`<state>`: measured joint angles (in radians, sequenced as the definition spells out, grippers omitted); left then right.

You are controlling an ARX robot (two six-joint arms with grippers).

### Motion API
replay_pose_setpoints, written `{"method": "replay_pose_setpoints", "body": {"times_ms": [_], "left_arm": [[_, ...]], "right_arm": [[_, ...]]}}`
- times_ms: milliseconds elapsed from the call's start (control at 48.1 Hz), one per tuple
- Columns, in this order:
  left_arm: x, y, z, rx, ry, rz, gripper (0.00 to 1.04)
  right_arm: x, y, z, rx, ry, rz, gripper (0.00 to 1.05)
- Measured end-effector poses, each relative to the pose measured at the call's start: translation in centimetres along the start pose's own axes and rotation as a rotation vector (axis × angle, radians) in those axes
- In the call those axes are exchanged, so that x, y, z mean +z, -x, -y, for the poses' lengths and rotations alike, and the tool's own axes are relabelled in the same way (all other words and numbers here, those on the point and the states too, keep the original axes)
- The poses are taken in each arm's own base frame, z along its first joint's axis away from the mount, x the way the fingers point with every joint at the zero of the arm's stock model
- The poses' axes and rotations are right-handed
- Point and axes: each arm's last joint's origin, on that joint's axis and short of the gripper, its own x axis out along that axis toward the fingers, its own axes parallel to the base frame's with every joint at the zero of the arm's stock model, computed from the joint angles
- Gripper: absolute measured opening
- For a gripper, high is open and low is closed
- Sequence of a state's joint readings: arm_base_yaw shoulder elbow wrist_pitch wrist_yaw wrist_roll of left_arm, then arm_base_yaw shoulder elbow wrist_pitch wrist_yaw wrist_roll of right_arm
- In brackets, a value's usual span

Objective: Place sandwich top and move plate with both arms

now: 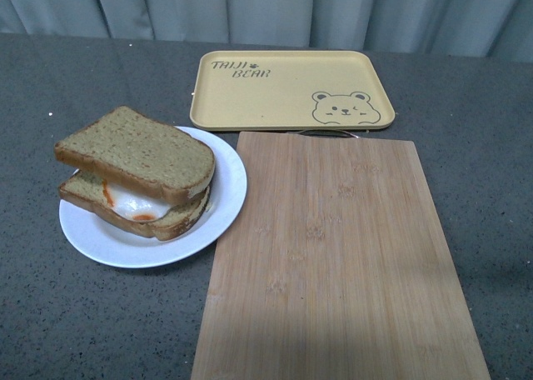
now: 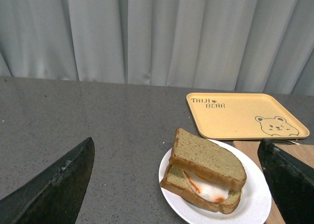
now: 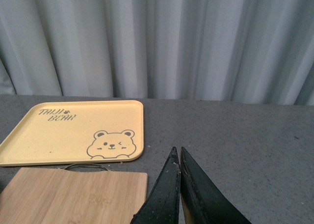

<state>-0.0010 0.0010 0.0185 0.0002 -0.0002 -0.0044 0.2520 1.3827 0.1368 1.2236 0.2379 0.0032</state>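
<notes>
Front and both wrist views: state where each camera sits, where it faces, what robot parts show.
Front: on the robot's body, looking down at the sandwich top, plate, wooden board and yellow tray; no arm shows.
Left wrist: on the left arm, facing the curtain across the plate; left hand open.
Right wrist: on the right arm, facing the curtain across tray and board; right hand shut.
Shared: tray and board appear in all three.

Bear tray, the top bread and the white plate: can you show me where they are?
bear tray (image 1: 275,97): front view, on its plain yellow floor.
top bread (image 1: 137,151): front view, on the middle of its brown upper face.
white plate (image 1: 229,188): front view, on the bare rim at its right side.
</notes>
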Motion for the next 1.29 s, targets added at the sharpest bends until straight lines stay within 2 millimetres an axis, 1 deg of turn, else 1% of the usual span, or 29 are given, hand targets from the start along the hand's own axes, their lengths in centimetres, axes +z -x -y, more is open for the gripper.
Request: {"method": "replay_pose_setpoints", "body": {"times_ms": [104, 166, 271, 520, 562, 645, 832, 1290], "left_arm": [[0.0, 0.0, 0.0, 0.0, 0.0, 0.0, 0.98], [0.0, 0.0, 0.0, 0.0, 0.0, 0.0, 0.98], [0.0, 0.0, 0.0, 0.0, 0.0, 0.0, 0.98], [0.0, 0.0, 0.0, 0.0, 0.0, 0.0, 0.98], [0.0, 0.0, 0.0, 0.0, 0.0, 0.0, 0.98], [0.0, 0.0, 0.0, 0.0, 0.0, 0.0, 0.98], [0.0, 0.0, 0.0, 0.0, 0.0, 0.0, 0.98], [0.0, 0.0, 0.0, 0.0, 0.0, 0.0, 0.98]], "right_arm": [[0.2, 1.0, 0.9, -0.009, 0.0, -0.004, 0.01], [0.7, 1.7, 1.4, -0.011, 0.002, -0.018, 0.01], [1.3, 2.8, 2.1, -0.009, -0.003, 0.005, 0.01], [1.2, 4.9, 3.2, -0.008, -0.004, 0.004, 0.01], [1.3, 5.2, 3.6, 0.014, -0.005, 0.003, 0.01], [1.4, 5.7, 4.2, -0.013, -0.006, 0.007, 0.01], [1.6, 6.7, 4.2, -0.013, -0.005, 0.018, 0.01], [1.9, 8.1, 4.2, -0.012, -0.005, 0.029, 0.01]]}}
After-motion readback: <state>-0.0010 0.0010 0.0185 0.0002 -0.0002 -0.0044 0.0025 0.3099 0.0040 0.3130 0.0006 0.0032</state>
